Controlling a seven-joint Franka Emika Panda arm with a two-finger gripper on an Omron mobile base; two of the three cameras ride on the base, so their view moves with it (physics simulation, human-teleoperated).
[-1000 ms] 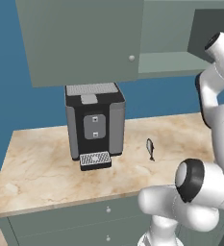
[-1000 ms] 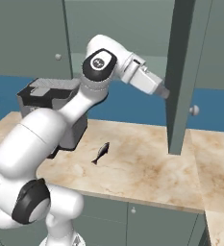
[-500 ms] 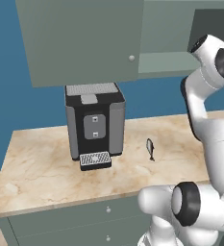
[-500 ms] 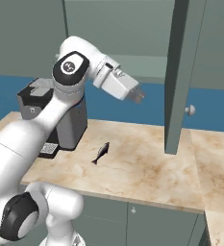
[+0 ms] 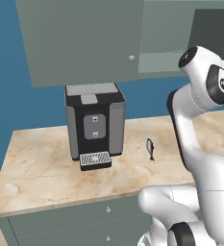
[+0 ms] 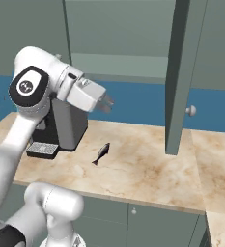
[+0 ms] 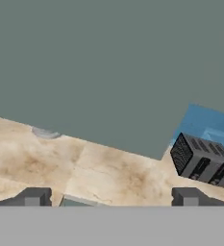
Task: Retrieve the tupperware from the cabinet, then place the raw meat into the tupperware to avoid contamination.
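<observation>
Above counter (image 6: 147, 169) | jaws apart, empty | raw meat (image 6: 101, 153) on counter

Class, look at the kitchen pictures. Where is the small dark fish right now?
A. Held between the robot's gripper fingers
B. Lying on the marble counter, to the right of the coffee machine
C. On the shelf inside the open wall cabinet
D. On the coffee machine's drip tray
B: the fish lies flat on the counter, apart from the coffee machine on its right side, while the gripper hangs open in the air above, holding nothing.
</observation>
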